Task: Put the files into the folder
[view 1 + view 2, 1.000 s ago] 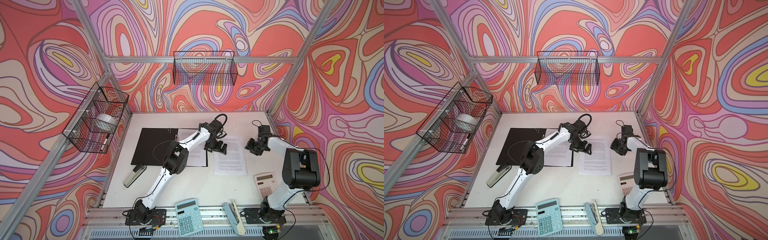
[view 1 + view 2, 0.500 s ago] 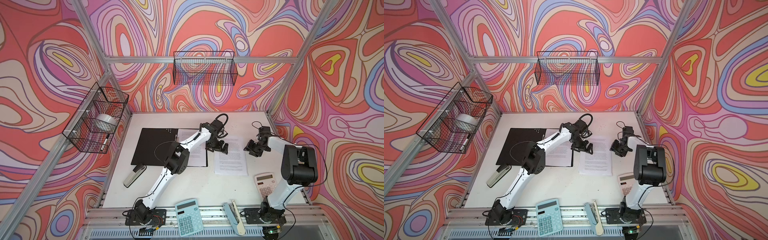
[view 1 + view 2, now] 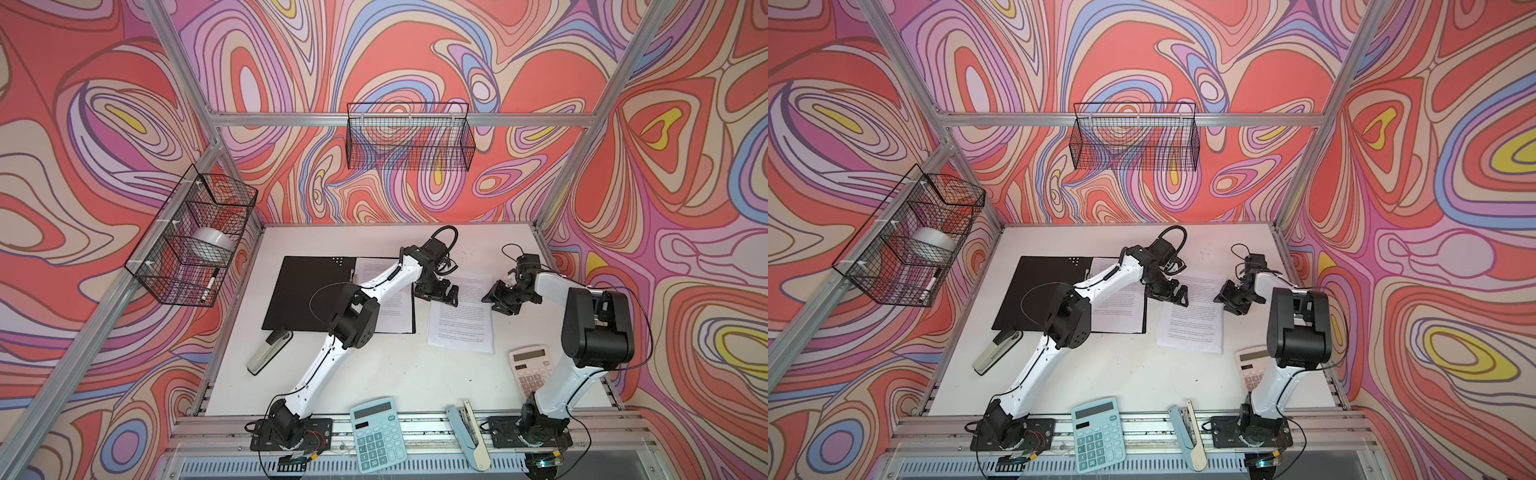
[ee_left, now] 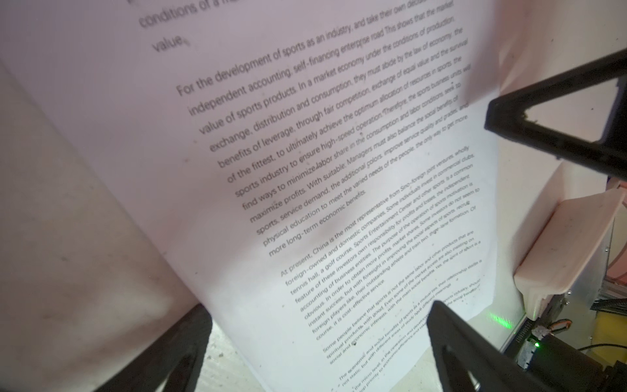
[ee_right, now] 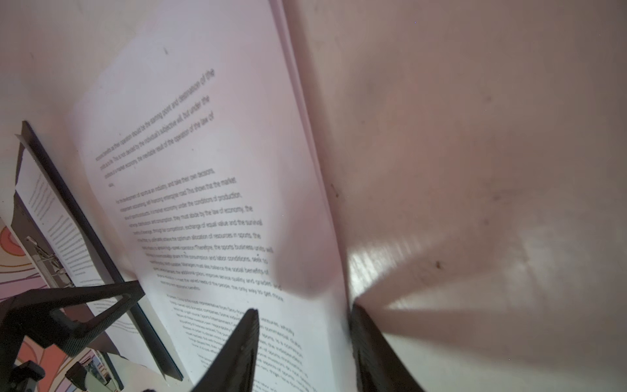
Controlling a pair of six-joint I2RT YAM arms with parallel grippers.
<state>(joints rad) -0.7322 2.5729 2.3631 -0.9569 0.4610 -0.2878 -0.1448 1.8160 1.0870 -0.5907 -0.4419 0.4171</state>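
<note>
The right gripper (image 3: 496, 300), jaws half apart and empty, straddles the right edge of the files (image 3: 461, 326); the left gripper (image 3: 445, 294) hangs wide over their far-left corner. The sheets run long near-to-far on the table (image 3: 374, 374) — the open folder (image 3: 309, 297) lies just left, nearer the left arm.

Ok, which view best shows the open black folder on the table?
In both top views nearly the whole open black folder lies flat, though the left arm crosses it. The right wrist view catches only a sliver of it; the left wrist view misses it.
</note>
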